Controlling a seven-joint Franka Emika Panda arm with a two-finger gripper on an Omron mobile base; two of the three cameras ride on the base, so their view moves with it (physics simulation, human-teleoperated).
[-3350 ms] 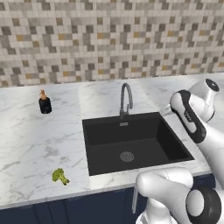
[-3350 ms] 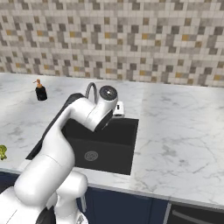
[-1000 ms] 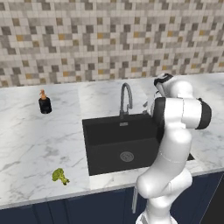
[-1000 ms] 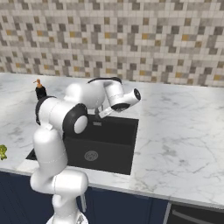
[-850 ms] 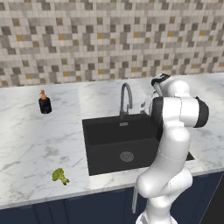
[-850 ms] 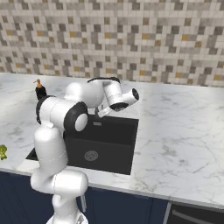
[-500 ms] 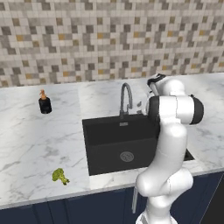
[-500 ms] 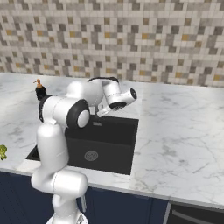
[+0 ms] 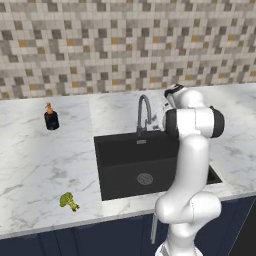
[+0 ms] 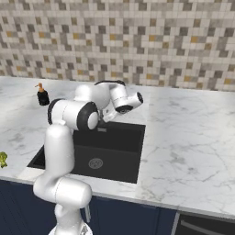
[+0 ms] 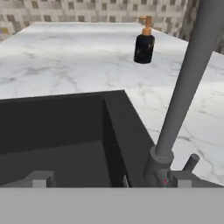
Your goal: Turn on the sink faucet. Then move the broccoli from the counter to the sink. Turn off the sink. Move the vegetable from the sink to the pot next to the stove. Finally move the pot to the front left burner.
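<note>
1. Here, the two-finger gripper (image 11: 109, 179) stands spread wide and holds nothing; in the hand view its two grey finger tips (image 11: 38, 178) rise at the bottom edge, one at lower left over the basin, the other at lower right beside the tap's base.
2. The tall thin grey metal gooseneck sink faucet (image 11: 183, 87) runs up the right side of the hand view, its round base and a small lever stub at lower right. In the left base view the faucet (image 9: 144, 112) sits at frame centre, just left of the white arm's wrist.
3. The black rectangular recessed sink (image 9: 125, 160) lies in the centre of the left base view, with a round silver drain (image 9: 145, 178) on its floor. Nothing else can be seen in the basin. In the right base view the sink (image 10: 124, 151) is partly hidden by the arm.
4. The small green broccoli (image 9: 69, 201) with its paler stalk lies on the white marble counter (image 9: 40, 165) at lower left, well apart from the sink's left rim. In the right base view it peeks in at the far left edge (image 10: 2, 159).
5. A small black soap bottle with an orange pump (image 11: 144, 41) stands upright on the counter near the top of the hand view; no label or writing can be read on it.
</note>
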